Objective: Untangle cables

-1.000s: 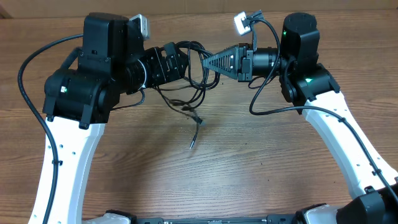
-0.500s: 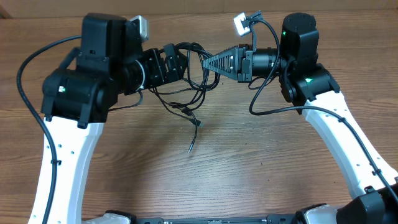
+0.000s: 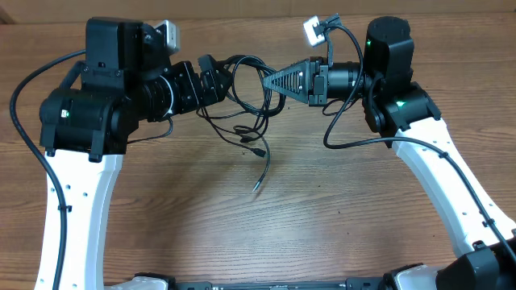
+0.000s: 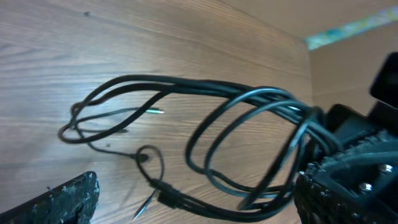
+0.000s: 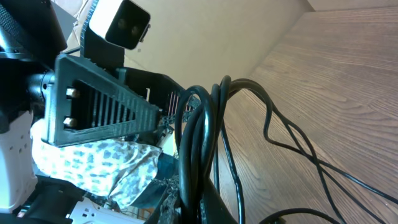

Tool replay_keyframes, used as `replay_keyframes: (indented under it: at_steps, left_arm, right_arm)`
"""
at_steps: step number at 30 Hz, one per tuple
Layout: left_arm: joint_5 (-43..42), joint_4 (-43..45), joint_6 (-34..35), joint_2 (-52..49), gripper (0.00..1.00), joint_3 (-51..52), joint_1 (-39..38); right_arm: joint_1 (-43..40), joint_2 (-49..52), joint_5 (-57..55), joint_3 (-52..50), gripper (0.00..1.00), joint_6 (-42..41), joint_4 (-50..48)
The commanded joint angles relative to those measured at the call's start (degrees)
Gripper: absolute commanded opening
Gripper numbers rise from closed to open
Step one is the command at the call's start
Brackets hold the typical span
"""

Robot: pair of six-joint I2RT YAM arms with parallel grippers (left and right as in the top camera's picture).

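The cables (image 3: pixel 246 97) are thin black cords bunched in loops between the two grippers above the wooden table. My right gripper (image 3: pixel 268 81) is shut on the bundle, and in the right wrist view the strands (image 5: pixel 200 130) run straight down into its gripper (image 5: pixel 208 208). My left gripper (image 3: pixel 208 78) stands open at the left edge of the loops. In the left wrist view the cords (image 4: pixel 249 112) cross between its wide-spread fingers (image 4: pixel 68 199), and neither finger presses on them. One loose end with a silver tip (image 3: pixel 258 184) hangs down above the table.
The thicker black arm wires (image 3: pixel 32 121) loop out at the left, and another arm wire (image 3: pixel 343 129) hangs under the right arm. A cardboard wall (image 4: pixel 354 62) stands at the far side of the table. The left arm's camera block (image 5: pixel 118 22) faces the right wrist.
The left arm has pulled back to the left with its gripper still open. The loose silver-tipped end has shifted slightly right. The right arm has not moved.
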State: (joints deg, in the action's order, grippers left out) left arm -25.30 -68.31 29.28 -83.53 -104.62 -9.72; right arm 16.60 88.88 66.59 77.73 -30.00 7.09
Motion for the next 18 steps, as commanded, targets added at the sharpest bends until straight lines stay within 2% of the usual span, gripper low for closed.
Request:
replay_keyframes:
  at_steps: [1, 10, 13, 18]
  left_arm:
    - [-3.1, 1.1, -4.7, 0.3, 1.00, -0.5, -1.2]
    - [1.1, 2.4, -6.4, 0.3, 1.00, -0.5, -4.6]
    - [1.3, 2.3, -6.4, 0.3, 0.93, -0.5, -4.6]
    - [1.7, 2.4, -6.4, 0.2, 0.75, -0.5, -4.6]
  right_arm:
    - [-0.2, 0.0, 0.7, 1.4, 0.04, 0.0, -0.4]
    - [-0.2, 0.0, 4.7, 1.4, 0.04, -0.3, -2.6]
    - [-0.2, 0.0, 4.7, 1.4, 0.04, -0.3, -2.6]
    - [-0.2, 0.0, 5.6, 1.4, 0.04, -0.7, -3.0]
